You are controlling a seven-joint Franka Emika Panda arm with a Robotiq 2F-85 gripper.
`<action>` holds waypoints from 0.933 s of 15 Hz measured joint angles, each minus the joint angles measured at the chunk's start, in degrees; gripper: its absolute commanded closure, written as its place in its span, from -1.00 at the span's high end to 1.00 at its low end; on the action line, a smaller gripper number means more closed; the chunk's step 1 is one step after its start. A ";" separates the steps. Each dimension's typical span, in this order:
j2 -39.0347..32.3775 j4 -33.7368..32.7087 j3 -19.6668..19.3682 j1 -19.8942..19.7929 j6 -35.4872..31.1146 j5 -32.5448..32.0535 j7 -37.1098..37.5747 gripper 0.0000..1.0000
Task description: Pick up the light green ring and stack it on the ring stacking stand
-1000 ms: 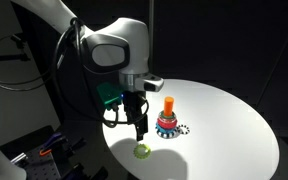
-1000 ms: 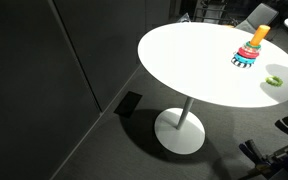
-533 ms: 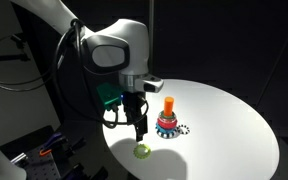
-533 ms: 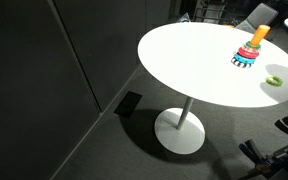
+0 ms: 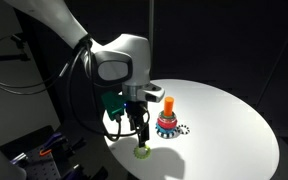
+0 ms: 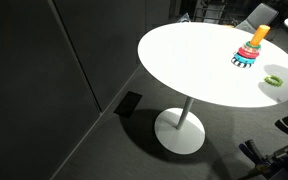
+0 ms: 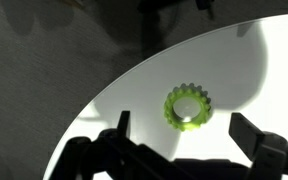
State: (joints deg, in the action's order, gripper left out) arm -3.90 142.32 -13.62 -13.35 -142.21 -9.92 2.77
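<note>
We find both exterior views dim, the room near black around the white bench (image 5: 224, 120), whose top is lit hard from above and glares to a featureless white, while a soft dark shadow spreads on the floor beside its foot (image 6: 181, 130). In the wrist view the bench is blown out beside the light green ring (image 7: 188, 106), which is fairly sharp. A grey shadow lies on the bench just beyond the ring, and the tool (image 7: 187, 135) shows only as a dark, blurred silhouette.
</note>
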 measured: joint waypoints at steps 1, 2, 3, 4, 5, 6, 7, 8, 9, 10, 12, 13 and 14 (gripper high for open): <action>-1.30 -0.20 0.06 0.08 -1.10 0.77 0.02 1.00; -2.58 -0.44 0.14 0.17 -2.18 1.72 0.02 1.00; -3.86 -0.70 0.29 0.23 -3.38 2.65 0.02 1.00; -5.10 -1.00 0.46 0.30 -4.64 3.56 0.02 1.00; -6.31 -1.42 0.62 0.40 -5.67 4.38 0.02 1.00; -7.50 -1.83 0.80 0.48 -6.65 5.11 0.02 1.00; -8.62 -2.29 0.97 0.52 -7.55 5.81 0.02 1.00; -9.66 -2.82 1.12 0.56 -8.31 6.39 0.02 1.00; -10.68 -3.35 1.27 0.59 -9.05 6.99 0.02 1.00; -11.63 -3.94 1.42 0.60 -9.56 7.57 0.02 1.00; -13.22 -5.17 1.74 0.60 -10.00 8.75 0.02 1.00; -13.87 -5.76 1.89 0.61 -10.10 9.16 0.02 1.00; -14.58 -6.31 2.02 0.62 -10.16 9.46 0.02 1.00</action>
State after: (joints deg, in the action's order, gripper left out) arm -18.48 136.02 -11.60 -12.74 -152.37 -0.45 2.78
